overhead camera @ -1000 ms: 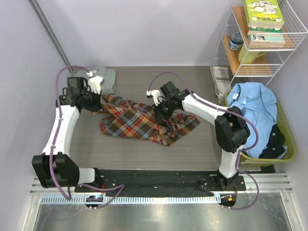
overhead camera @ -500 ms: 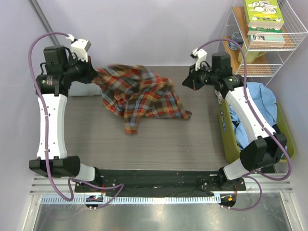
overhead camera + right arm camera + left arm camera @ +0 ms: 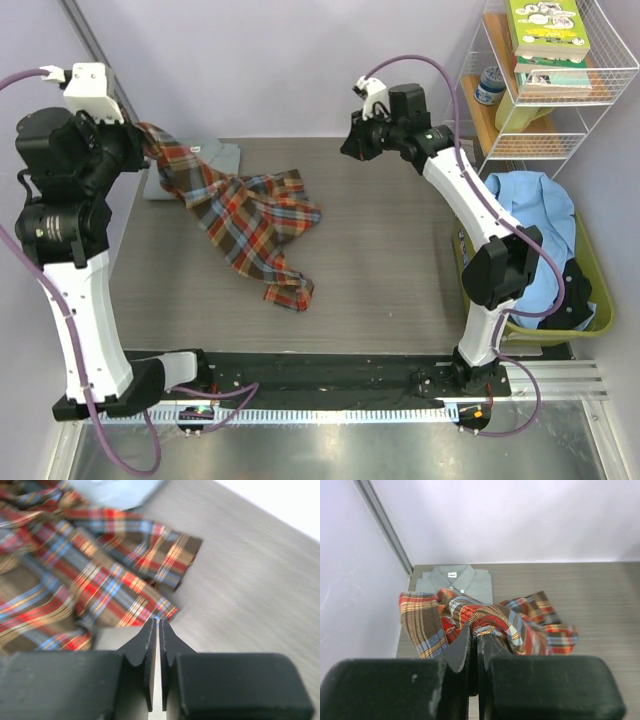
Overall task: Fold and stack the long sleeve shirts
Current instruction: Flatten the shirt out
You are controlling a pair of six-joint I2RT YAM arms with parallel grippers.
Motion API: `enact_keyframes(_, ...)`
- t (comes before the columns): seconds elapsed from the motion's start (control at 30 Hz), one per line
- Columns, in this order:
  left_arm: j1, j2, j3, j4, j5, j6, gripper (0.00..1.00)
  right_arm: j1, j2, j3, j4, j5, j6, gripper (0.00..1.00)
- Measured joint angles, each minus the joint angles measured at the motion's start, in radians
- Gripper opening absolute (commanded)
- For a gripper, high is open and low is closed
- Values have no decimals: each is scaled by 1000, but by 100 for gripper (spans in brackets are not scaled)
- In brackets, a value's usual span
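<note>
There it goes: the plaid flannel shirt [image 3: 245,225], which was stretched up between both arms a moment ago, has dropped off the right side and now hangs from the left gripper [image 3: 142,142] alone. That gripper is clamped on a bunch of the cloth, held up above the folded pale grey shirt [image 3: 215,158]. The flannel trails down past the grey shirt's near edge; I can't tell if they touch. It then runs out in a crumpled diagonal onto the table [image 3: 420,270] to the grey shirt's right. The right gripper [image 3: 350,146] has swung up well to the right of the grey shirt, its jaws all but together on nothing. To me that's a shake-out that lost one corner. The flannel isn't flat and no fold is started, so the right gripper needs a fresh grab first.
</note>
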Motion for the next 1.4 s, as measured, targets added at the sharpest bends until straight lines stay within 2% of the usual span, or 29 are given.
enact_keyframes(0.1, -28, -33, -14, -13, 19, 14, 0, 29, -1, -2, 2, -58, 31, 18)
enact_keyframes(0.17, -150, -26, -14, -24, 16, 30, 0, 24, -9, -23, 3, -115, 50, 21)
enact_keyframes(0.27, -371, 22, -12, -29, 18, 60, 0, -27, -46, -107, -20, -193, 59, 40)
enact_keyframes(0.3, -437, 61, -2, -30, 6, 68, 0, -60, -67, -152, -42, -228, 51, 49)
enact_keyframes(0.37, -523, 146, 24, -26, -20, 69, 0, -116, -110, -230, -97, -276, 38, 58)
enact_keyframes(0.4, -555, 193, 40, -14, -42, 68, 0, -140, -135, -274, -116, -292, 29, 67)
enact_keyframes(0.5, -625, 380, 111, 12, -146, 55, 0, -183, -252, -451, -149, -314, 10, 82)
enact_keyframes(0.6, -643, 565, 254, 6, -252, 34, 0, -165, -384, -620, -155, -336, 17, 92)
enact_keyframes(0.67, -621, 631, 308, 22, -312, 16, 0, -139, -451, -702, -124, -340, 36, 93)
enact_keyframes(0.73, -570, 632, 303, 30, -365, -1, 0, -92, -495, -757, -83, -319, 55, 85)
enact_keyframes(0.77, -546, 622, 299, 42, -385, -7, 0, -58, -500, -765, -63, -311, 61, 81)
enact_keyframes(0.8, -512, 601, 283, 66, -412, -10, 0, -15, -492, -764, -39, -304, 66, 69)
enact_keyframes(0.87, -441, 556, 271, 89, -460, -14, 0, 79, -454, -744, 12, -296, 79, 59)
enact_keyframes(0.9, -412, 535, 271, 100, -481, -15, 0, 119, -425, -730, 35, -296, 81, 58)
enact_keyframes(1.0, -340, 463, 271, 132, -539, -14, 0, 240, -294, -666, 157, -305, 138, 58)
enact_keyframes(1.13, -329, 333, 235, 171, -583, -4, 0, 326, -41, -503, 296, -311, 234, 60)
enact_keyframes(1.17, -332, 288, 204, 188, -583, -3, 0, 334, 41, -433, 326, -285, 248, 66)
enact_keyframes(1.23, -336, 204, 145, 201, -579, -2, 0, 331, 163, -324, 351, -222, 268, 66)
enact_keyframes(1.3, -336, 109, 61, 216, -557, -3, 0, 305, 292, -175, 360, -100, 269, 72)
enact_keyframes(1.37, -336, 53, 11, 216, -518, -6, 0, 264, 387, -36, 380, -2, 269, 76)
enact_keyframes(1.4, -335, -4, -57, 223, -453, -12, 1, 237, 422, 22, 407, 46, 261, 77)
